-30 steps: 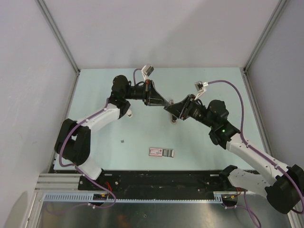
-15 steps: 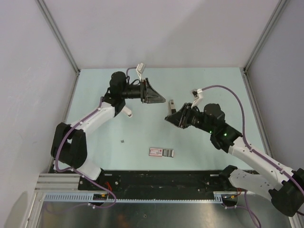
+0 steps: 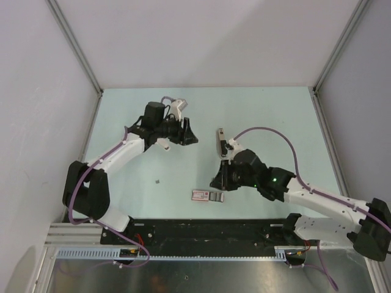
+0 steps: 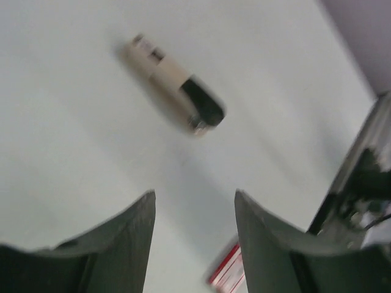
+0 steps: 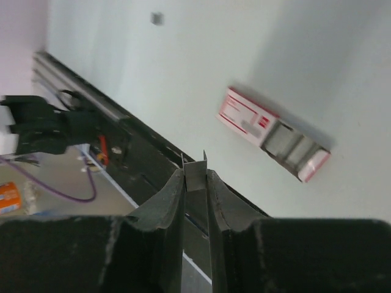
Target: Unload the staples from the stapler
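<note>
The stapler (image 3: 220, 143) lies on the pale green table, a cream and black bar, also seen in the left wrist view as stapler (image 4: 174, 85). My left gripper (image 3: 188, 135) stands open to its left, apart from it; its fingers (image 4: 128, 238) have nothing between them. My right gripper (image 5: 195, 178) is shut on a small grey metal strip of staples (image 5: 196, 171) that sticks out past its fingertips. From above, the right gripper (image 3: 215, 182) hangs just over the pink-and-grey packet (image 3: 208, 196). A tiny dark staple bit (image 3: 158, 181) lies alone at front left.
The pink-and-grey packet (image 5: 274, 133) lies near the table's front edge. The black mounting rail (image 5: 122, 146) with cables runs along that edge. The right arm's link (image 4: 366, 177) crosses the right side of the left wrist view.
My left gripper opened and drew back left. The stapler still lies on the table. My right gripper moved toward the front edge with the staples strip.
</note>
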